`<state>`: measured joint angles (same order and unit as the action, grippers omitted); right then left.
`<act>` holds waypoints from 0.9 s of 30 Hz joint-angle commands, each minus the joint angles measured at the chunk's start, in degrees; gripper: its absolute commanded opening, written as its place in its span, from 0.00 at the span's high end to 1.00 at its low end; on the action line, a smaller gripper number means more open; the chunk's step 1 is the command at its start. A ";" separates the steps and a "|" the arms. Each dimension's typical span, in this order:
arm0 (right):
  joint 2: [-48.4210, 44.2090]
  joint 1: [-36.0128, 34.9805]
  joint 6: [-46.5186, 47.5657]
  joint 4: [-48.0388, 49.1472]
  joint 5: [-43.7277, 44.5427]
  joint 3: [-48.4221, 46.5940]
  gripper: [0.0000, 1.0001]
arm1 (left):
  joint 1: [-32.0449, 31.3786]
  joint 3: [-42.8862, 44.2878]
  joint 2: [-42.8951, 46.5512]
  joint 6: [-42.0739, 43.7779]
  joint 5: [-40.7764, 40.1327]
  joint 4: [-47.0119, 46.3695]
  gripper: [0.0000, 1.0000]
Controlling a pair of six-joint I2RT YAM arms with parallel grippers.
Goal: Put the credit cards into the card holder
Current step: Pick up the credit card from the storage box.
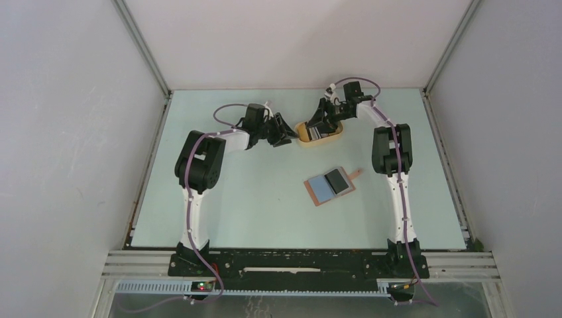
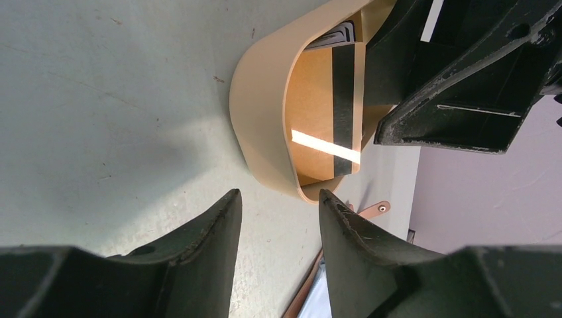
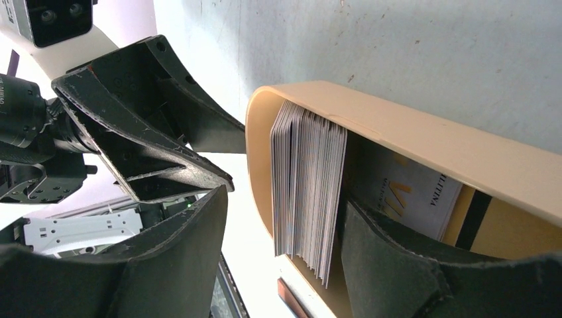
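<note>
The card holder (image 1: 329,186) lies open mid-table, with a blue-grey card (image 1: 322,187) and a dark card (image 1: 337,181) on it. Its snap tab (image 2: 379,209) shows in the left wrist view. More credit cards stand on edge as a stack (image 3: 308,192) in the yellow oval tray (image 1: 335,134). A lettered card (image 3: 411,192) lies flat beside them. My right gripper (image 3: 285,199) is open. One finger is inside the tray and one outside, with the stack and the tray wall between them. My left gripper (image 2: 280,202) is open and empty just outside the tray's left end (image 2: 258,112).
A dark-striped card (image 2: 342,99) lies on the tray floor. The two grippers (image 1: 286,136) (image 1: 323,122) are close together at the tray. White walls enclose the table on three sides.
</note>
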<state>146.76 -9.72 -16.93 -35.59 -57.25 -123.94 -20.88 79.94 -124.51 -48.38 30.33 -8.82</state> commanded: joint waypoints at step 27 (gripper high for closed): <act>-3.23 4.00 1.15 -1.74 -0.78 -0.80 0.54 | -0.13 0.76 1.64 1.89 1.05 -1.02 0.50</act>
<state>146.76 -6.04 -16.60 -36.80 -57.47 -123.94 -20.88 79.94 -124.51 -47.94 30.33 -8.80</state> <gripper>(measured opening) 0.482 0.502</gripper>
